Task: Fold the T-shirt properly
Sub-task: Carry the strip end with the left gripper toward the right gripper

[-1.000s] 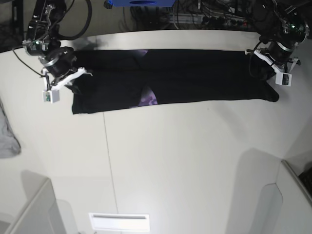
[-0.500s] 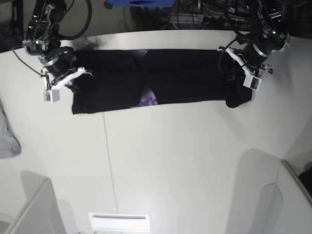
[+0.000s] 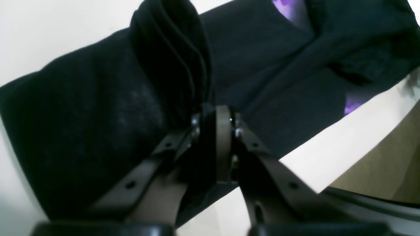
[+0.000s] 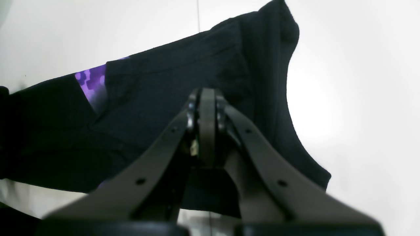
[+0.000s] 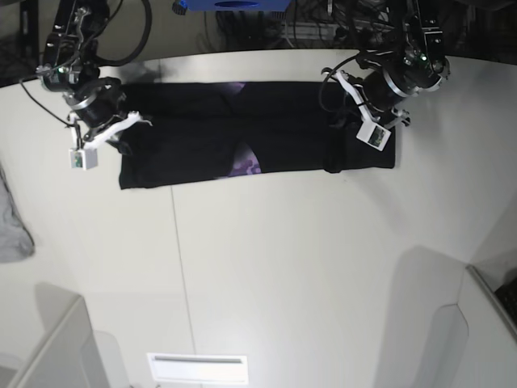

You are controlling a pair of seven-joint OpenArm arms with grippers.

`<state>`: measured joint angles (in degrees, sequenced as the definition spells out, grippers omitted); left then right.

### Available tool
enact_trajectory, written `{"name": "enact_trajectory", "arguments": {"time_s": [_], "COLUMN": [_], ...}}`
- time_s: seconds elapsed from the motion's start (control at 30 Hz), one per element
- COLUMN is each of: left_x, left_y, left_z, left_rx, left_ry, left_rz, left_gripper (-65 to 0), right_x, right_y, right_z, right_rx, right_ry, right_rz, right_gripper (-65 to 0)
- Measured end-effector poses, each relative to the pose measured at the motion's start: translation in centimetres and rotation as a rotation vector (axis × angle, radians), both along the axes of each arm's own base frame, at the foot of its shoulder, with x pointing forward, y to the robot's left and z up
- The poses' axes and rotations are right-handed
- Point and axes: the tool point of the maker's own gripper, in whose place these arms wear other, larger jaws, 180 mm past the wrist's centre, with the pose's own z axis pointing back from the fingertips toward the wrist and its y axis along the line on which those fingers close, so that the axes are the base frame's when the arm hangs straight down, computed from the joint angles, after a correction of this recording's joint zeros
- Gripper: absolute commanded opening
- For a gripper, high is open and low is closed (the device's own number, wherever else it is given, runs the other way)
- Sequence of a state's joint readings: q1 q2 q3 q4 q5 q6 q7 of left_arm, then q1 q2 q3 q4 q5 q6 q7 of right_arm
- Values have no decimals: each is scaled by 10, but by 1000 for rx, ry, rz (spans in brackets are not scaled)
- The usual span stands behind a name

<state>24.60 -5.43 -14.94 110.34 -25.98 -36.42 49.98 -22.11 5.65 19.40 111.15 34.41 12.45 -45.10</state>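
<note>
The black T-shirt [image 5: 202, 129] lies as a long folded strip across the far side of the white table [image 5: 283, 267]. A patch of purple print [image 5: 246, 162] shows near its middle. My left gripper [image 5: 346, 123] is shut on the shirt's right end and holds it lifted and doubled back over the strip. The left wrist view shows the closed gripper [image 3: 215, 114] pinching bunched black cloth [image 3: 98, 114]. My right gripper [image 5: 119, 139] is shut on the shirt's left end. The right wrist view shows that gripper [image 4: 203, 98] closed on the black cloth [image 4: 157, 91].
A light grey cloth [image 5: 12, 230] lies at the table's left edge. Pale bins stand at the front left [image 5: 48, 347] and front right [image 5: 485, 323]. A white label [image 5: 198, 368] sits at the front edge. Cables and gear [image 5: 323, 24] line the back.
My left gripper has moved leftward with the shirt's right end, folding it back over the strip. The strip now reaches less far to the right. The right arm has not moved.
</note>
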Motion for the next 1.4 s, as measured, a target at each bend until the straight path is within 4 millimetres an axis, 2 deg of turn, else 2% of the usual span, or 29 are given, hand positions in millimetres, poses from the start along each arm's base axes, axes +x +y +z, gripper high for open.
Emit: {"name": "enact_trajectory", "arguments": {"time_s": [0.3, 0.5, 0.87, 1.07, 1.3, 1.4], "left_x": [0, 7, 11, 6, 19, 16], "left_y": [-25, -39, -41, -62, -60, -65], "left_z": [-2, 2, 4, 3, 9, 7], "left_rx": [-36, -71, -76, -105, -102, -104], "left_ry": [19, 2, -5, 12, -11, -3], "left_rz": [-26, -24, -24, -60, -42, -59], "left_gripper": [-650, -650, -650, -650, -650, -650], "right_x": [0, 0, 0, 0, -1, -1], "right_y": [0, 0, 0, 0, 0, -1], "right_z": [0, 0, -1, -1, -1, -1], "right_rx": [0, -2, -3, -3, -2, -3], "right_ry": [0, 1, 2, 2, 5, 5], "right_rz": [0, 0, 0, 0, 0, -2], "right_gripper": [-650, -650, -650, -650, -650, -650]}}
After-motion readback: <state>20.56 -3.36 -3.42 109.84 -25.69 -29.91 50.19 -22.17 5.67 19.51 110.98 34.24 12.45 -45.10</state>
